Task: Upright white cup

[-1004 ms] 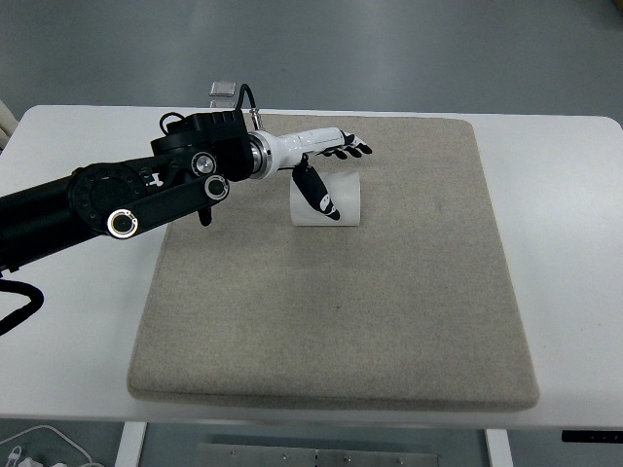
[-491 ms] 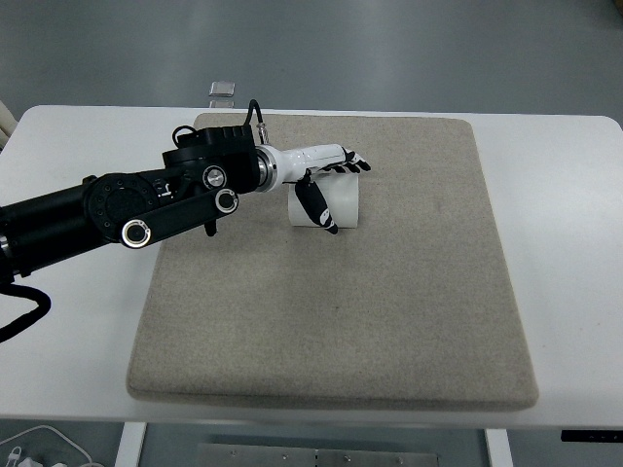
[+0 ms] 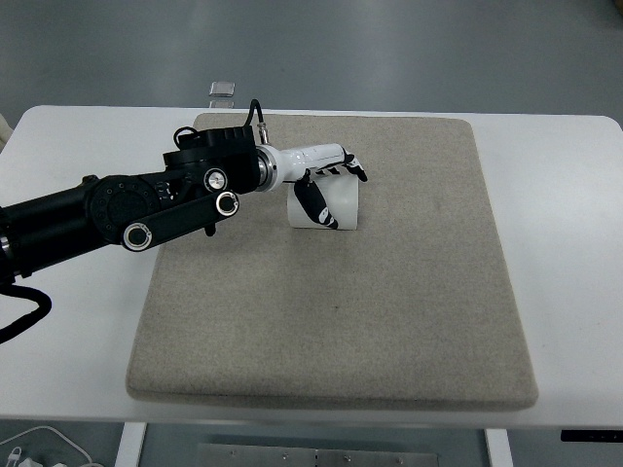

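Cup, plain white and smooth, sits on a beige felt-like mat in the mat's far-middle part, a little in from the far edge. Its visible side looks like a short, straight-walled cylinder with a flat bottom line against the mat; whether it is upright or lying on its side cannot be told from this high angle, and no handle shows.

The left hand, white with black fingertips, is wrapped around the cup. Its fingers curl over the cup's top, while the thumb runs down the cup's near-left face, so the hand is closed on the cup. The black left arm reaches in from the table's left edge and crosses the mat's far-left corner.

The mat covers most of a white table. A small grey square object lies on the table's far edge, just beyond the mat's far-left corner.
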You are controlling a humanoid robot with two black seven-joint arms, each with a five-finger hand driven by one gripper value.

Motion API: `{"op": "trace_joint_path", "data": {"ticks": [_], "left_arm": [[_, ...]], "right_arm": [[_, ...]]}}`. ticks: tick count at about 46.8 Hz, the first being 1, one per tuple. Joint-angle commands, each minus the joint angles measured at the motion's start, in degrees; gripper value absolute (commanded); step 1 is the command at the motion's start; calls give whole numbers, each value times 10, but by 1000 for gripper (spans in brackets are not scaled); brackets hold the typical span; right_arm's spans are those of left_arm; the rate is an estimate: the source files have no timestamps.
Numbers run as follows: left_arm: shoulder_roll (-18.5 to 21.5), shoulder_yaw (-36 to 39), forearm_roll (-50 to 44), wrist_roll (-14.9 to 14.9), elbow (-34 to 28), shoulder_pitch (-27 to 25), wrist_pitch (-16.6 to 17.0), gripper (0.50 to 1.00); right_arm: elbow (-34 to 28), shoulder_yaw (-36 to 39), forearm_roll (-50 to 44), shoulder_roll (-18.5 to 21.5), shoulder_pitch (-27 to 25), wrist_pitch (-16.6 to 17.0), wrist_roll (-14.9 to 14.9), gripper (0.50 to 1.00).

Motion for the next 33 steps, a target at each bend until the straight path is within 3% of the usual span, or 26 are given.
{"op": "trace_joint_path", "data": {"ticks": [1,3,17,33], "left_arm": [[1,-7,-2,-3,0,-1,0,546],[1,-8,-3,-6,0,-1,0,523],[9,-82,-36,-35,11,10,-2,512],[14,-168,-193,-120,65,45,-9,512]], "right_arm": [[0,0,0,0,0,0,0,930],[0,0,0,0,0,0,0,930],[0,0,0,0,0,0,0,930],[0,0,0,0,0,0,0,930]]}}
